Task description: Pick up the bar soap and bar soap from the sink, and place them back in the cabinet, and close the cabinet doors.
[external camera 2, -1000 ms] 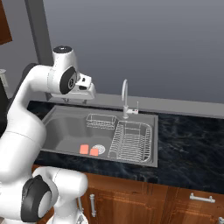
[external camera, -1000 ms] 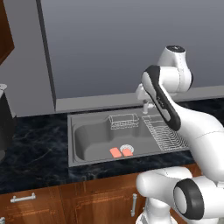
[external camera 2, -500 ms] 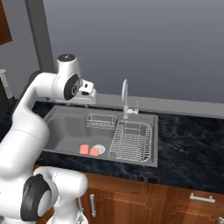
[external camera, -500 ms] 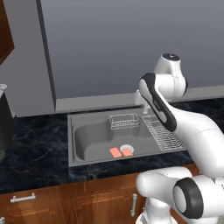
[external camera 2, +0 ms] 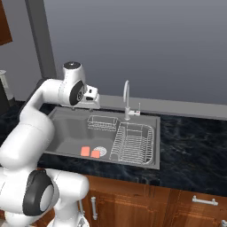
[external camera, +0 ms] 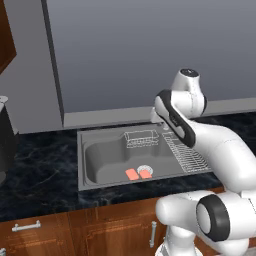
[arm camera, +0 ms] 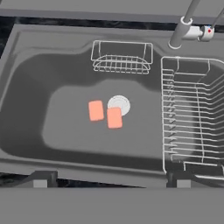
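Observation:
Two salmon-pink bar soaps (arm camera: 96, 110) (arm camera: 114, 117) lie flat side by side on the floor of the grey sink (arm camera: 52, 78), right beside its round drain (arm camera: 119, 105). From the base views the bars (external camera: 132, 174) (external camera: 145, 173) (external camera 2: 84, 151) (external camera 2: 95, 154) sit at the basin's front middle. My gripper (arm camera: 109, 181) hangs open well above the basin and looks down on the bars, its fingertips (arm camera: 41, 179) wide apart and empty. The hand (external camera 2: 91, 98) hovers over the sink's back left part. A corner of the reddish-brown cabinet (external camera: 6, 35) shows at the upper left.
A wire basket (arm camera: 122, 57) hangs at the sink's back wall. A wire dish rack (arm camera: 192, 113) fills its right part, and the faucet (external camera 2: 127, 99) stands behind it. Black counter (external camera: 40, 165) surrounds the sink; low wooden cabinets (external camera: 100, 230) sit below.
The arm has folded lower and the hand has come down and a little toward the sink. The two bars have not moved.

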